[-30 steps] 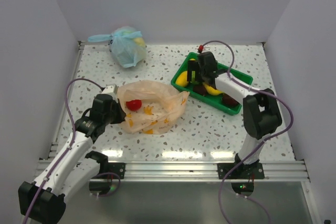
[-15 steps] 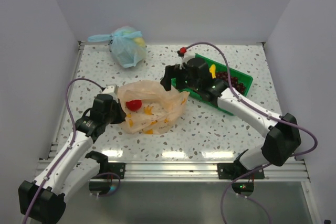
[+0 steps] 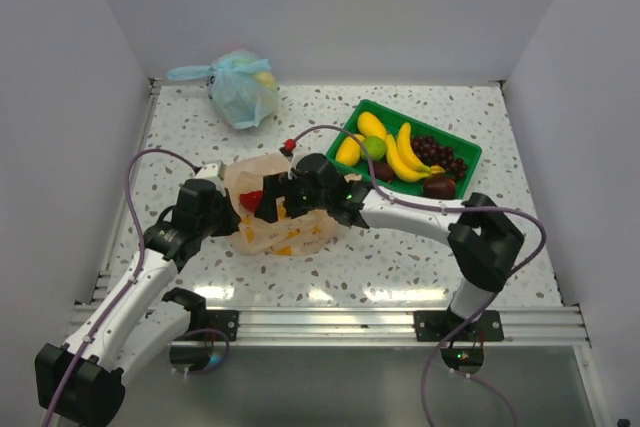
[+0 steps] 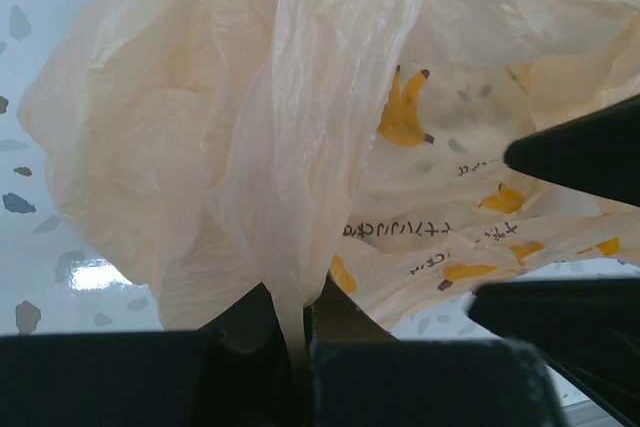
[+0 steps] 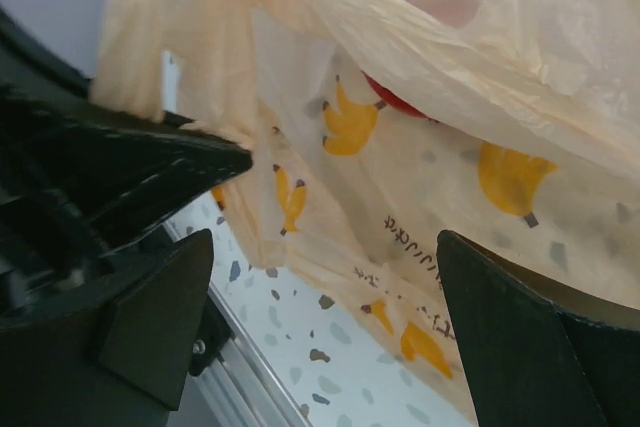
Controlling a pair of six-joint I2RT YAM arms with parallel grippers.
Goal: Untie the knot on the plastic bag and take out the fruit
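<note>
Plastic bag [image 3: 300,219] lies crumpled on the speckled table [image 3: 400,247]. It is thin and pale orange, with little banana pictures on it. The left gripper [image 4: 292,347] is pinched tight on a bunched-up strip of the bag, at the edge of the bag nearest to it. The right gripper [image 5: 325,247] is wide open. The bag is right in front of its spread fingers [image 5: 150,317], and I cannot tell if they touch it. A red apple [image 5: 400,97] shows through the plastic just ahead of the right gripper. From above, the apple sits between the two grippers, close to both. Behind the right gripper, beside its arm, is a green tray [image 3: 468,159]. It holds yellow bananas [image 3: 405,155], a green lime [image 3: 375,147], dark grapes [image 3: 440,155] and a dark maroon piece [image 3: 438,185]. A light blue bag [image 3: 240,92] sits far past the left gripper, well apart from it.
</note>
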